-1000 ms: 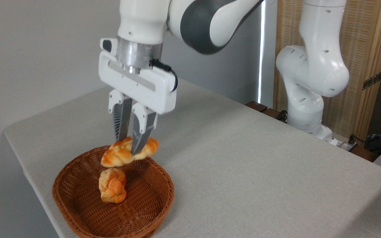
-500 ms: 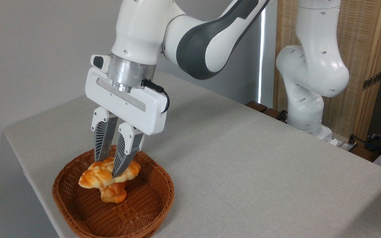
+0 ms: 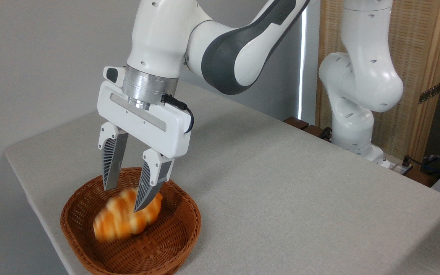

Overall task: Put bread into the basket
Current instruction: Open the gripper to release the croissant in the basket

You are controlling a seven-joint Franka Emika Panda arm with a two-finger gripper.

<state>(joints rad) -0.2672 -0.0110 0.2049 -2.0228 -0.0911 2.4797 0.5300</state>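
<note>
A table [image 3: 281,183] covered in pale grey cloth stands before a plain grey wall [image 3: 44,57]. At right, a wood-framed woven screen [image 3: 422,49] flanks a bright vertical strip of light [image 3: 301,61].

Woven wicker basket [image 3: 166,244] — matt cloth table [image 3: 281,198].

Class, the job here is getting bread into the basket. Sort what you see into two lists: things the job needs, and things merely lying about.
Belonging to the job:
- bread, blurred, over the basket
- basket
- pincer, open above the bread

Lying about:
- cables at the far right
- wooden screen behind the arm
</note>
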